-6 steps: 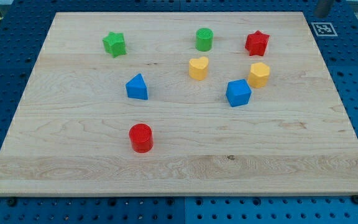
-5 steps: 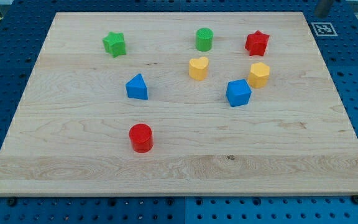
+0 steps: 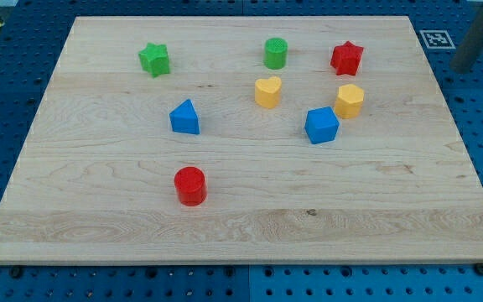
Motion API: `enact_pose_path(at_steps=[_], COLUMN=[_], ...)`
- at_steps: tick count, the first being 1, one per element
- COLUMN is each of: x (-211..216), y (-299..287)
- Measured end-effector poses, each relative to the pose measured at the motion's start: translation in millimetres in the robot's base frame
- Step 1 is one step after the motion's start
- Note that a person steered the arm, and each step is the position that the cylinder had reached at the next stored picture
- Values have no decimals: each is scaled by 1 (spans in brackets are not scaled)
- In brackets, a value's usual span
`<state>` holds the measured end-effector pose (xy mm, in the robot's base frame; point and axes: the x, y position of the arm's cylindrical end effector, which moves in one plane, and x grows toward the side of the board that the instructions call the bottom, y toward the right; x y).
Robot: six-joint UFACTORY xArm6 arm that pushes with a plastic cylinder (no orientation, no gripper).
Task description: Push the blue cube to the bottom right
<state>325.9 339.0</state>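
wooden board [image 3: 241, 226] on blue pegboard bench. no claw on this arm, only rod; my tip [image 3: 459, 69] off board at view's upper right, well apart from blocks. blue cube [image 3: 321, 125] right of centre, just beside yellow hexagon block [image 3: 349, 100]. cube likely light, rigid, slides easily; best contact its upper-left face, centred, else may spin.

The cube [image 3: 321, 125] and triangular block [image 3: 184, 117] were blue, the stars green [image 3: 153, 59] and red [image 3: 346, 58], the board [image 3: 99, 226] pale wood.
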Motion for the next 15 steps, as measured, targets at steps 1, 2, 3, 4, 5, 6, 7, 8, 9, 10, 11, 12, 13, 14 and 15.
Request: enact_pose_path(at_steps=[1, 2, 3, 4, 5, 6, 7, 8, 9, 10, 11, 12, 13, 14, 15], x=[21, 43, 57, 73, 73, 73, 77, 91, 116, 148, 163, 145, 141, 157, 176], y=[0, -32, -71, -106, -158, -191, -225, -254, -255, -254, -240, -238, -224, -217, -191])
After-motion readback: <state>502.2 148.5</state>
